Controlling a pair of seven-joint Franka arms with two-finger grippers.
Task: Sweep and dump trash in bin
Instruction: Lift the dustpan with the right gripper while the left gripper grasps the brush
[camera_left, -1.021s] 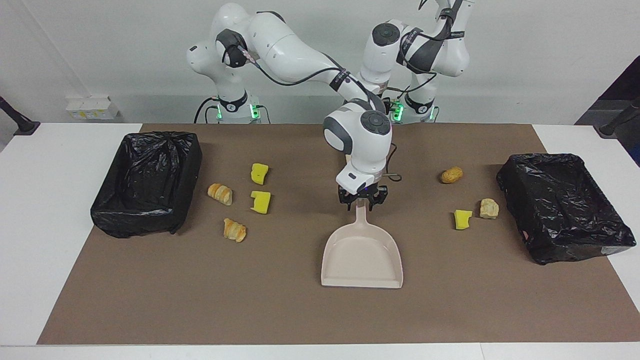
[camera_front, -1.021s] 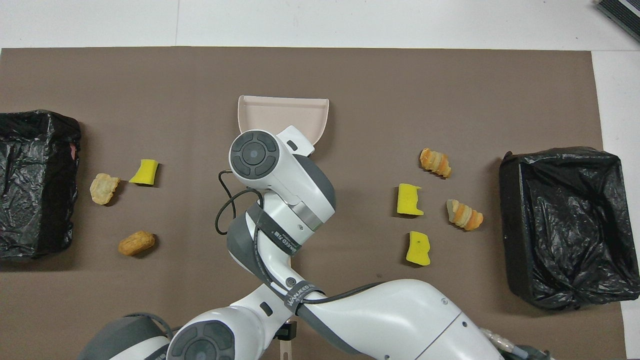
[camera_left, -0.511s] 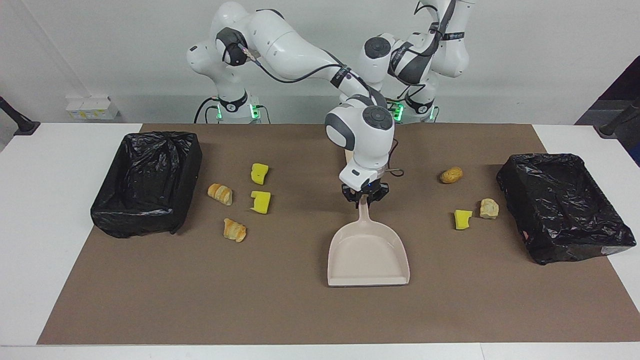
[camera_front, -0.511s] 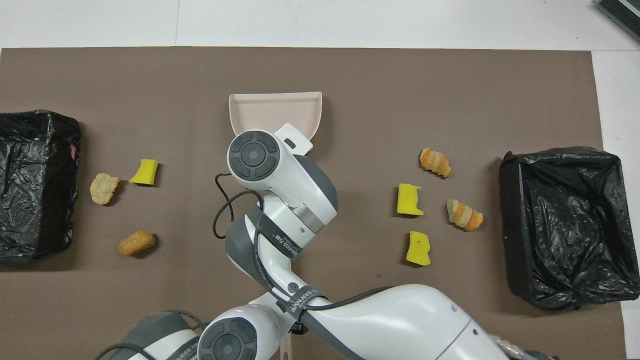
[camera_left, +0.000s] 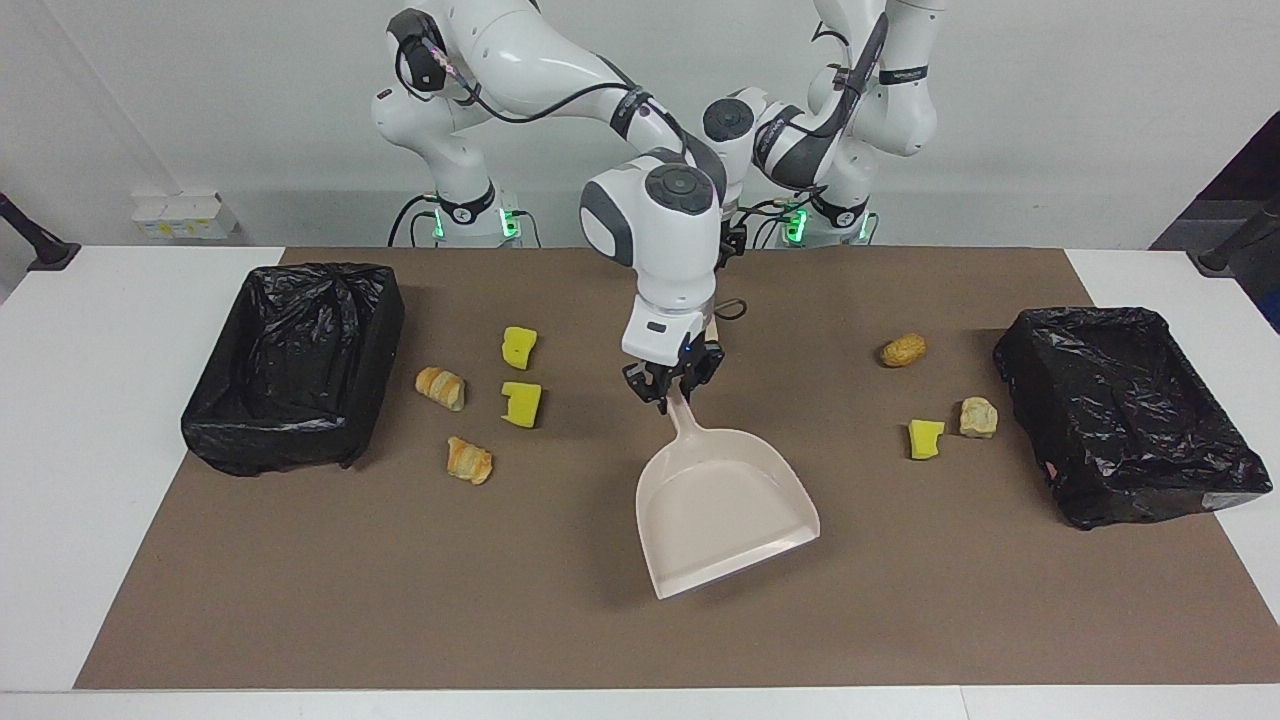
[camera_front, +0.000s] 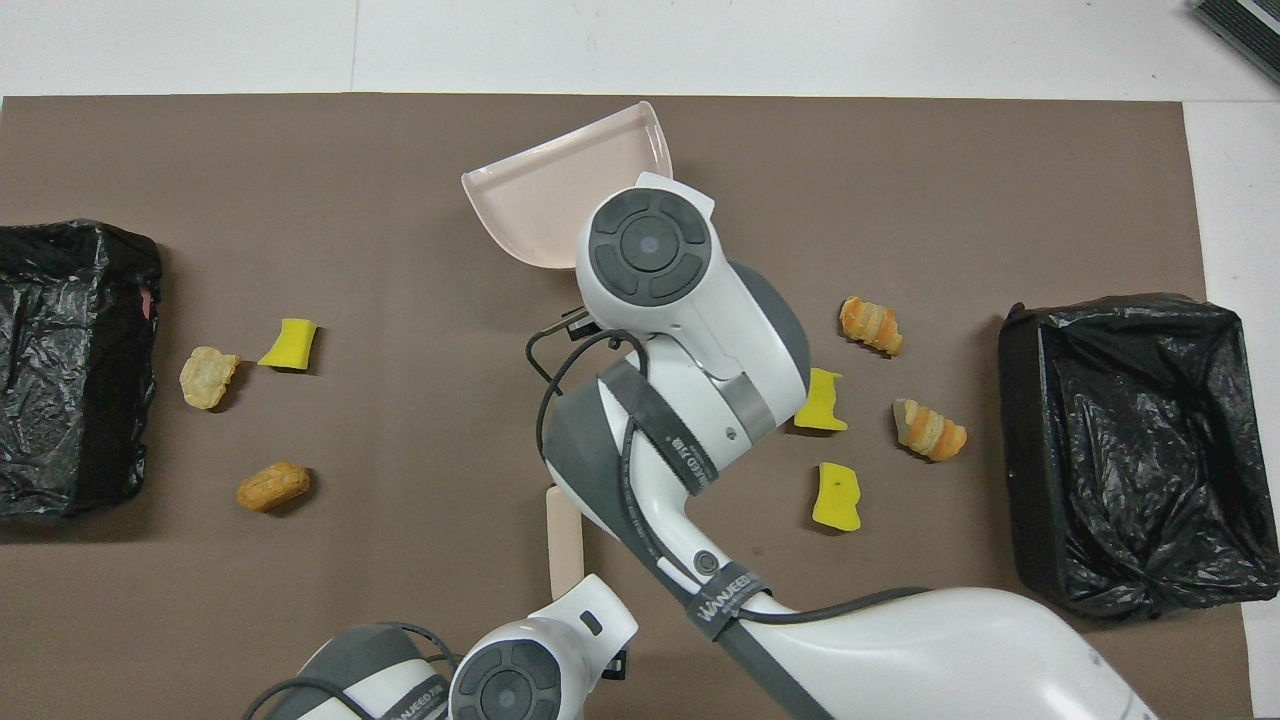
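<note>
My right gripper (camera_left: 672, 392) is shut on the handle of the pale pink dustpan (camera_left: 725, 510) (camera_front: 560, 185), which hangs tilted just over the mat, its mouth turned partly toward the left arm's end. Trash lies in two groups. Yellow chunks (camera_left: 519, 347) (camera_left: 521, 404) and bread lumps (camera_left: 441, 387) (camera_left: 469, 460) sit beside one black-lined bin (camera_left: 295, 365). One yellow chunk (camera_left: 926, 439) and two bread lumps (camera_left: 903, 350) (camera_left: 978, 417) lie by the other bin (camera_left: 1130, 410). My left gripper (camera_left: 730, 250) hangs low over the mat's robot-side edge, mostly hidden by the right arm.
A beige stick (camera_front: 565, 540) lies on the brown mat (camera_left: 400, 600) close to the robots, its near end under the left hand. White table (camera_left: 90, 450) borders the mat at both ends.
The right gripper closed on the dustpan handle, lifted it and swung it toward the right arm's end, turning the pan. The left arm came down toward the beige stick.
</note>
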